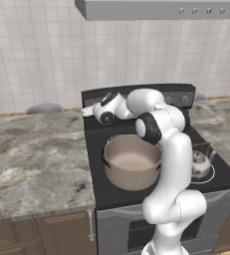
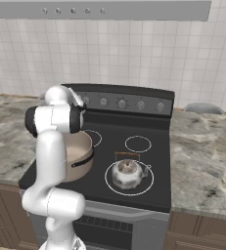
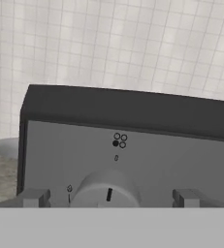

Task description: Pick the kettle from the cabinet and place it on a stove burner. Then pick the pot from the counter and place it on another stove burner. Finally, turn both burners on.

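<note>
Landmark: the stove (image 2: 148, 188), black glass top, steel oven front, raised back panel with a row of grey round knobs.

1. Kettle (image 2: 127, 173): small, shiny silver, thin arched dark handle. Stands upright on the stove's near burner ring on the arm's right side, inside the white ring. Also seen at the stove's right edge in the left base view (image 1: 200, 164), partly behind the arm.

2. Pot (image 1: 132, 161): large, round, beige-tan, small black side handle. Sits on the stove's near burner on the arm's left side, upright, nothing visible inside. Well apart from the kettle; the arm's forearm stands between them in the left base view.

3. Two far burner rings, behind the pot and the kettle, bare.

4. Gripper (image 3: 108, 197): held close to the stove's back panel, at its left end, facing the panel. Fingers (image 3: 34, 197) spread wide, one on each side of a grey round knob (image 3: 106, 191); open, nothing held. The fingers do not touch the knob.

5. Knob marker: a small four-dot burner symbol above the knob, one dot filled.

6. Counter (image 1: 32, 154): grey-brown veined marble, on both sides of the stove, dark brown wooden fronts below.

7. Range hood (image 2: 100, 10): grey, above the stove, with small round buttons.

8. White tiled wall, behind the stove.
</note>
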